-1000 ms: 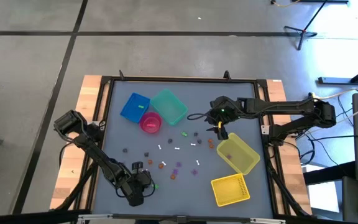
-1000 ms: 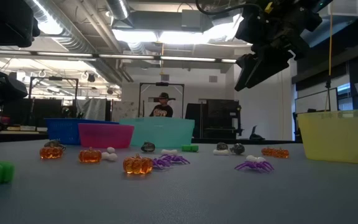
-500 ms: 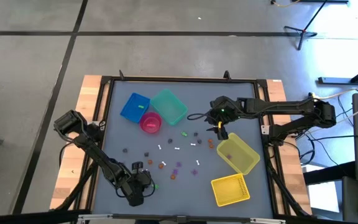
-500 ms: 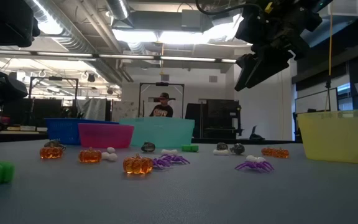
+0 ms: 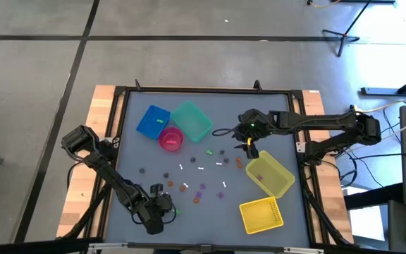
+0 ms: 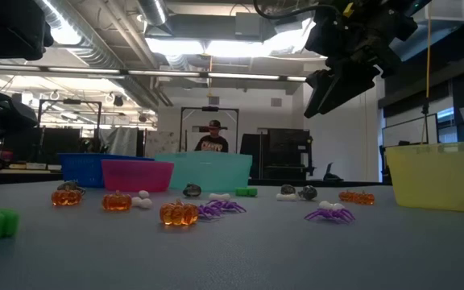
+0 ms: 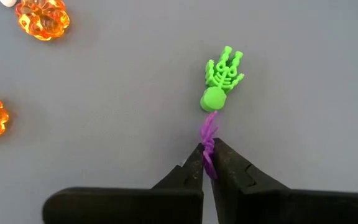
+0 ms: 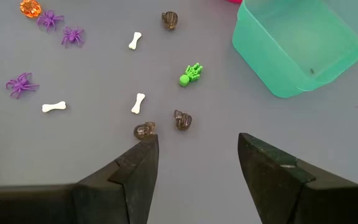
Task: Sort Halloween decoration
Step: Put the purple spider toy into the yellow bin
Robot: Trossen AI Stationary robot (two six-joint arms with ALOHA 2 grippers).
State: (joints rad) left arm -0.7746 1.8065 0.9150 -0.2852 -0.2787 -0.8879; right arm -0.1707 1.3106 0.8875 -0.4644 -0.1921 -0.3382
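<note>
Two pumpkins (image 7: 42, 18) near left pincer (image 7: 207, 163), clamped on purple spider (image 7: 209, 140) w/ green skeleton (image 7: 224, 78) touching.

Most of the purple trinket (image 7: 207, 144) is hidden between the left gripper's (image 7: 207, 163) closed fingers; its shape cannot be told. The teal bin (image 8: 297, 46) is cut off by the right wrist view's edge. In the high view, the trinkets beside the pink bin (image 5: 170, 139) are too small to identify
</note>
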